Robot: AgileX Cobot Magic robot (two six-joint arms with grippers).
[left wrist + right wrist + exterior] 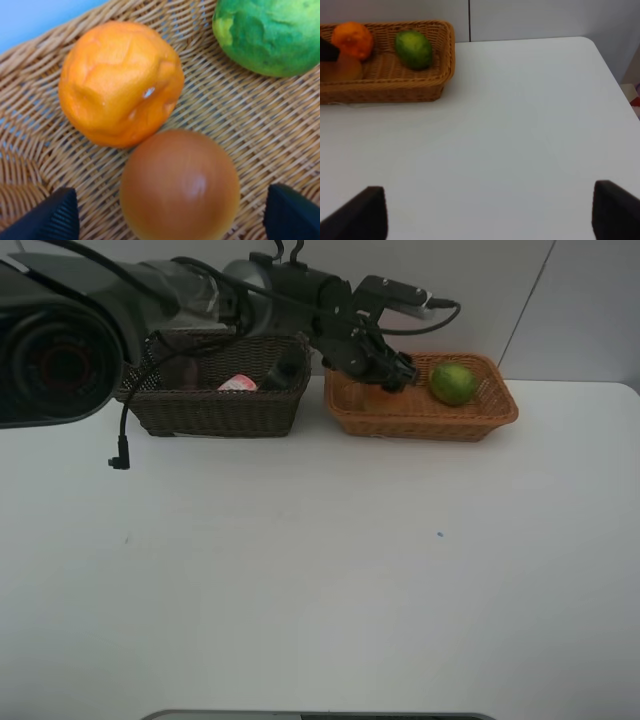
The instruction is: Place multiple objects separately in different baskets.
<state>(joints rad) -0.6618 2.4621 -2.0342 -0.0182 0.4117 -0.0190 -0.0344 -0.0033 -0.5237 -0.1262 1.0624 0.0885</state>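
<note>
Nearest your left wrist camera sat the red-orange round fruit, smooth and glossy, resting on the weave of the light orange-tan basket between the two dark fingers of the left gripper. Those fingers stood wide apart with daylight on both sides of the fruit, so you held nothing; judging by that, the fruit had just been let go into its place. Touching it lay the orange, dimpled and creased, and a little apart sat the green lime, rough-skinned and lumpy.

From the high camera, your left arm reached across the middle, its gripper hanging over the near end of the shallow tan basket, with the lime at the far end. Beside it stood the deeper dark brown basket, tightly woven, holding the small pink white-capped bottle and a dark item hard to make out. Fruit appeared sorted to one basket and containers to the other.

Your right gripper hovered over bare white surface, its fingers spread wide and empty, well apart from the tan basket. No task item showed loose on the surface, so the sorting looked close to done.
</note>
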